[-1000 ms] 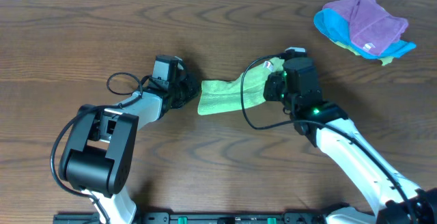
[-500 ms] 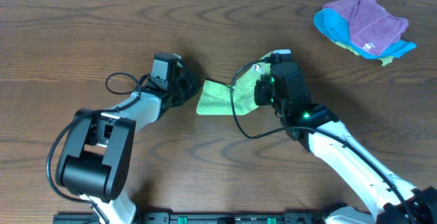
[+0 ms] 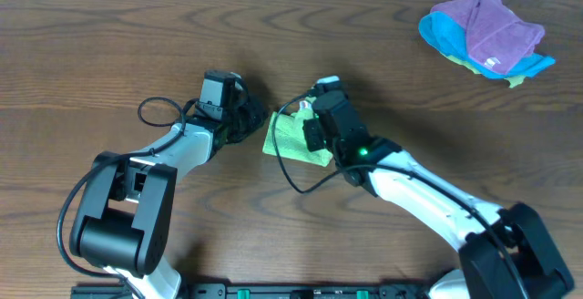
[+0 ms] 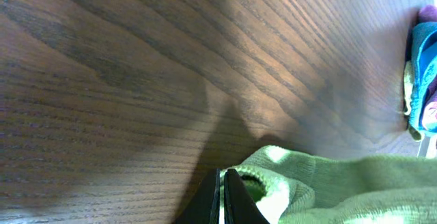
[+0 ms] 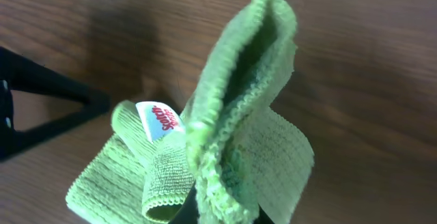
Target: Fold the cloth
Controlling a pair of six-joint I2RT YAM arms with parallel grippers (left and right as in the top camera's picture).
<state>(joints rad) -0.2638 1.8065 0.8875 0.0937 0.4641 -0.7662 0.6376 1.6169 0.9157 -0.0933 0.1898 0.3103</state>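
Observation:
The lime-green cloth (image 3: pixel 290 139) lies bunched on the wooden table at the centre, mostly under my right arm. My left gripper (image 3: pixel 253 119) is shut on the cloth's left edge; the left wrist view shows its black tips (image 4: pixel 223 195) pinching the hem of the cloth (image 4: pixel 328 183). My right gripper (image 3: pixel 310 124) is shut on the cloth's other edge and holds it up over the lower layer. In the right wrist view the held cloth (image 5: pixel 239 108) stands folded over, and a white label (image 5: pixel 158 119) shows.
A pile of a purple cloth (image 3: pixel 492 24) on a bright blue cloth (image 3: pixel 439 35) lies at the far right back of the table. Black cables loop beside both arms. The left gripper's black finger (image 5: pixel 48 87) shows in the right wrist view.
My right gripper has carried its cloth edge leftward toward the left gripper, doubling the cloth over itself. The left gripper has stayed in place, still pinching.

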